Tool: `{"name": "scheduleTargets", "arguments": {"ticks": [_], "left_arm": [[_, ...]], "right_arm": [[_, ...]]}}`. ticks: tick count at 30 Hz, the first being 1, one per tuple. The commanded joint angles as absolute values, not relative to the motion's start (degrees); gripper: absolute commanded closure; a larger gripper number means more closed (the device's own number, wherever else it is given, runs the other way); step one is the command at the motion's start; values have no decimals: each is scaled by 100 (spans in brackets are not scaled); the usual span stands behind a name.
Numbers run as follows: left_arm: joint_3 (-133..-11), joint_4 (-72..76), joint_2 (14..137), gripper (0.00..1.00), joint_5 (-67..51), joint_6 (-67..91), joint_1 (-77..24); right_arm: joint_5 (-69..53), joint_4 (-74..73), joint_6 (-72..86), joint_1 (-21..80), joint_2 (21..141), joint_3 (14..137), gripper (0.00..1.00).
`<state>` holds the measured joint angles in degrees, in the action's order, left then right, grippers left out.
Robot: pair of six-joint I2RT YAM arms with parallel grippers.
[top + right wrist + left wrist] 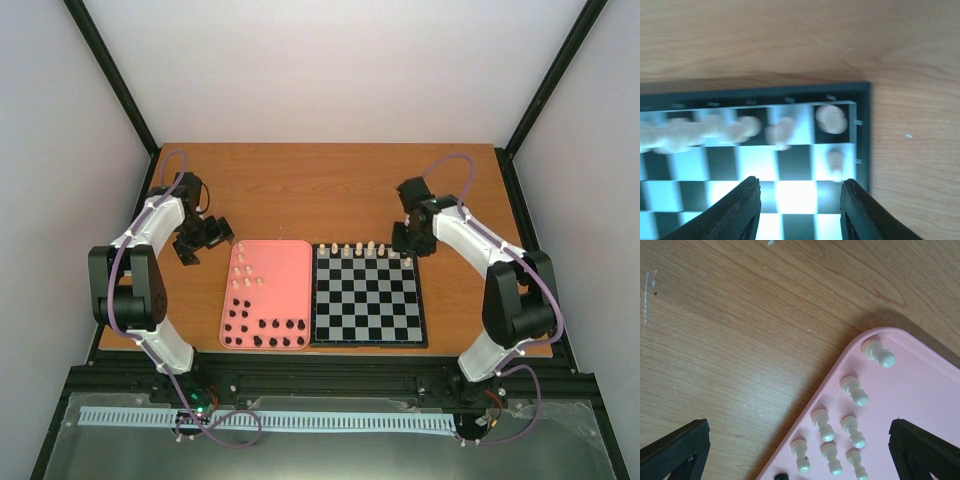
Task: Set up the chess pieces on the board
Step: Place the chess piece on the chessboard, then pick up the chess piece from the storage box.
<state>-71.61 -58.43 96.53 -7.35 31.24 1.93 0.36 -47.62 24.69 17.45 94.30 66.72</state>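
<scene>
1. The left fingers (677, 450) are standing wide apart in the left wrist view, gripping nothing. Between them, seven cream pieces (852, 390) are standing in a corner of the pink tray (920, 385). A black piece (781, 476) is peeking in at 6 o'clock.
2. The right fingers (742, 210) are likewise standing apart and holding nothing, hovering over the board (790, 92) near its corner. This blurred view is showing a cream row (715, 130) along the edge squares, with a lone cream piece (835, 161) one square in front of the corner one.
3. Only the top view is showing the whole layout. The board (367, 310) is lying on the counter (320, 190) with the tray (285, 280) just beside it at 9 o'clock.
4. There, the cream row (358, 249) is lining the board's 12 o'clock edge. The black pieces (265, 333) are crowding the tray's 6 o'clock side, and the other cream pieces (243, 275) are sitting toward 11 o'clock.
</scene>
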Motion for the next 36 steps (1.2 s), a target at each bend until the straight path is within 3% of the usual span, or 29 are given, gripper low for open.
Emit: {"name": "scheduleTargets", "arguments": {"ticks": [1, 10, 17, 36], "left_arm": [[-7326, -5821, 9644, 0, -804, 3075, 237], [-7303, -5829, 9605, 0, -805, 3099, 237], [-7243, -5823, 9544, 0, -787, 3107, 237], [-7189, -5810, 9461, 0, -760, 3103, 237]], "right_arm": [[203, -5266, 2369, 2562, 9356, 7576, 55], [-265, -5417, 1517, 4465, 11622, 10310, 50], [-1017, -5710, 780, 5109, 13173, 12183, 50], [-1538, -5974, 292, 5634, 14208, 12788, 50]]}}
